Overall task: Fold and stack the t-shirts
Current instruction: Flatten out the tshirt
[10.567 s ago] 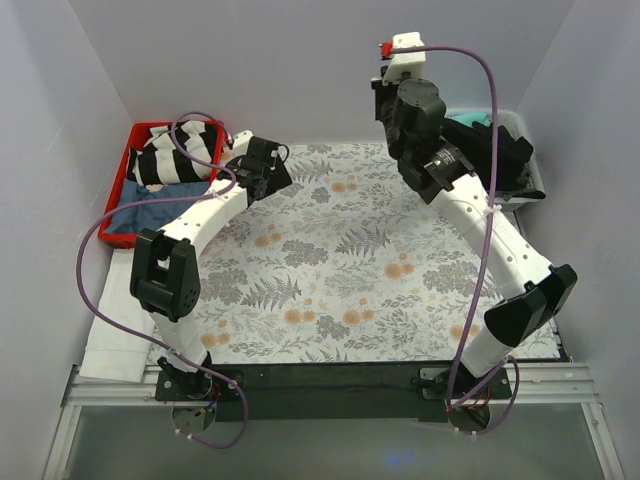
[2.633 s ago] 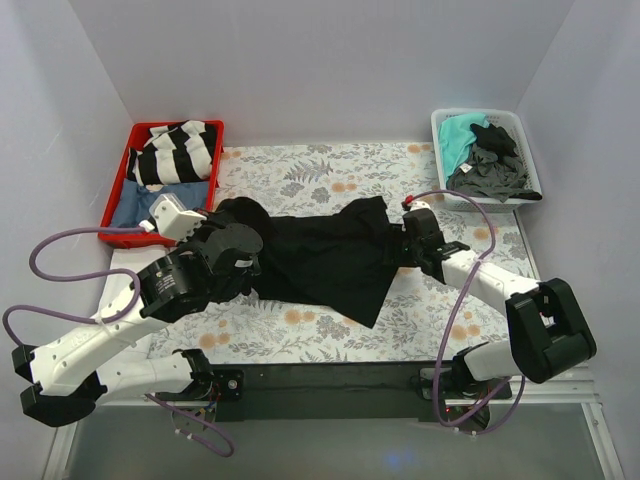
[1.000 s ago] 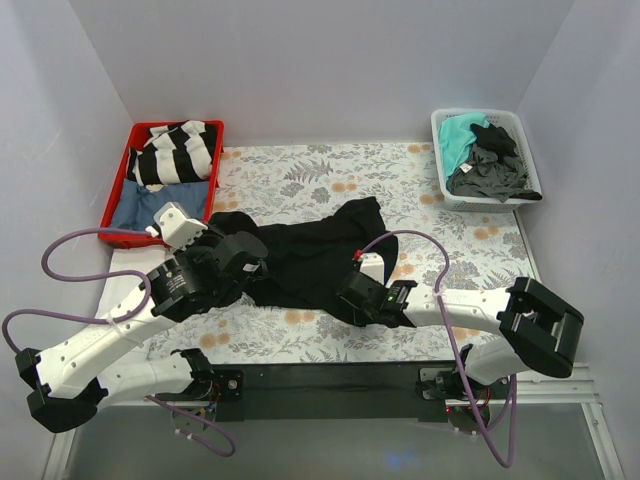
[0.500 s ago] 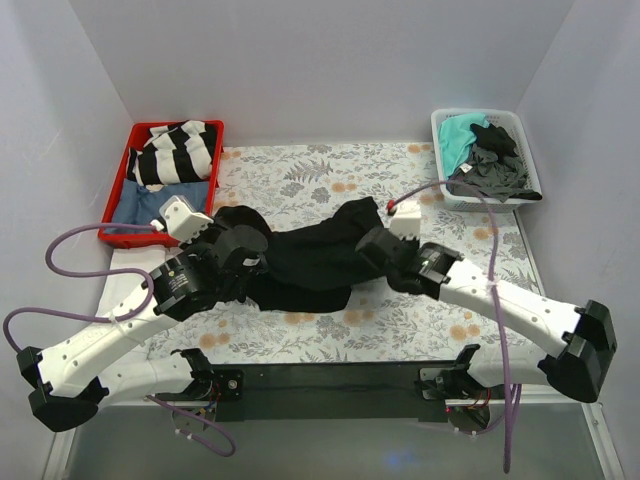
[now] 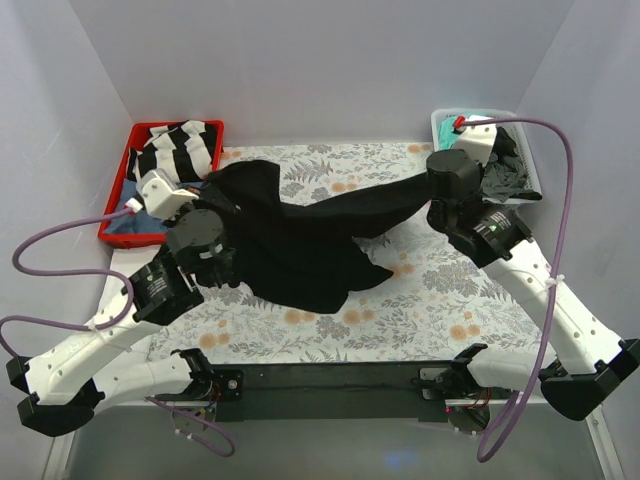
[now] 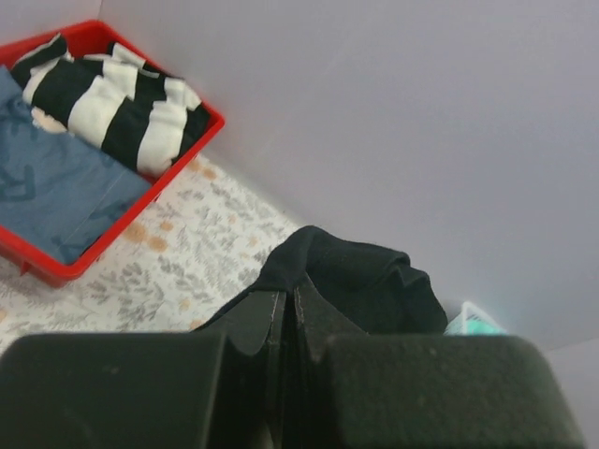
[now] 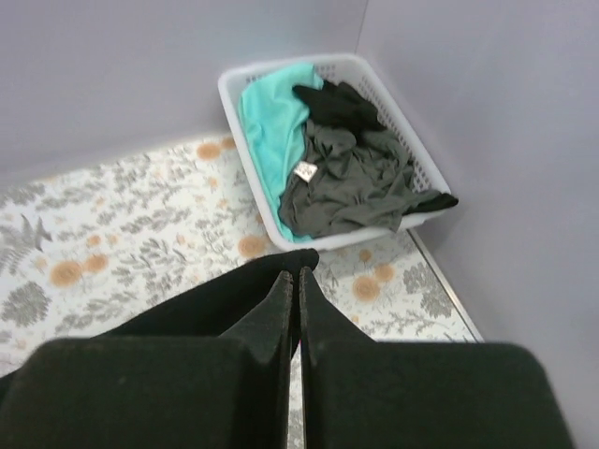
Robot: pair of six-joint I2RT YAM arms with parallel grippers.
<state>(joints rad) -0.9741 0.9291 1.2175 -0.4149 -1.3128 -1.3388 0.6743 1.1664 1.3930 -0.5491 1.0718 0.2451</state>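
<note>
Cloth stretched wide in the overhead view: black t-shirt [image 5: 300, 250] strung across the flowered table [image 5: 450, 300] from the left gripper [image 5: 228, 185] near the back left to the right gripper [image 5: 436, 198] near the back right, both ends raised, the broad middle sagging toward the table in front of the left arm. Fingertips of both lost among black folds here, so no telling their state from above. Red tray [image 5: 126, 172] just beside the left gripper, holding a striped shirt [image 5: 180, 150] and a blue cloth [image 5: 128, 220]; white basket [image 5: 500, 112] behind the right arm, holding a dark grey shirt [image 5: 505, 180] and a sliver of teal shirt [image 5: 443, 126]. Left wrist view next: 2 fingers [image 6: 253, 323] of the left gripper [image 6: 285, 297] pressed together with a fold of the black t-shirt [image 6: 365, 281] pinched between them, the rest bunched beyond the tips above the table [image 6: 159, 271]; red tray [image 6: 56, 271] off to the left with striped shirt [image 6: 122, 103] and blue cloth [image 6: 56, 187] side by side; a speck of teal shirt [image 6: 477, 323] at the far right. Right wrist view last: right gripper [image 7: 290, 281] likewise clamped tight on a corner of the black t-shirt [image 7: 215, 304], trailing down to the left; white basket [image 7: 234, 98] ahead in the corner, teal shirt [image 7: 276, 112] along its left side, dark grey shirt [image 7: 346, 187] heaped beside it, a further black garment [image 7: 337, 101] at the back.
</note>
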